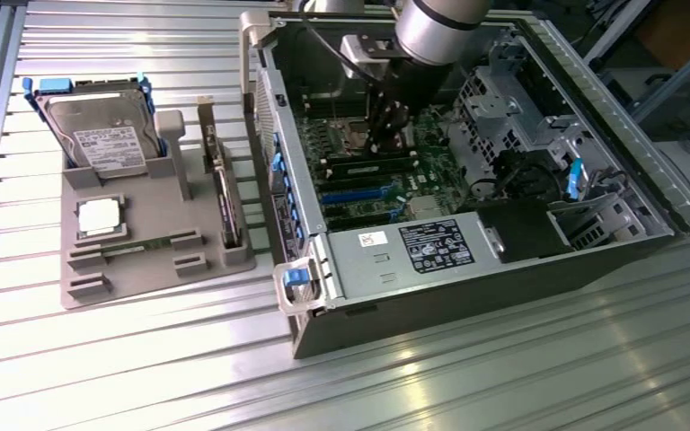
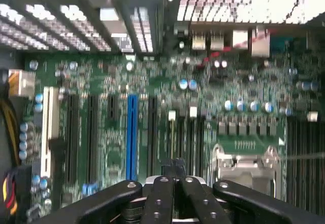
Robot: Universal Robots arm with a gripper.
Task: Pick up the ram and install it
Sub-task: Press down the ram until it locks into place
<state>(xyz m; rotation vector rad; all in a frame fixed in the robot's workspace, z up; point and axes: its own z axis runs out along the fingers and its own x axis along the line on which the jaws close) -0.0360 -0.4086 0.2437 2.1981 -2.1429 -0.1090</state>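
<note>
The long slim green ram stick [image 1: 373,167] is sitting in its motherboard [image 1: 381,180] slot at the frame's upper centre, so I'm pressing my black gripper [image 1: 384,135], jaws fully closed and empty, onto it, probably seating it.

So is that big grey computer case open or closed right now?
Open. The grey metal computer case lies with its side panel off, so the green motherboard inside is exposed, and the robot's gripper reaches into it.
</note>
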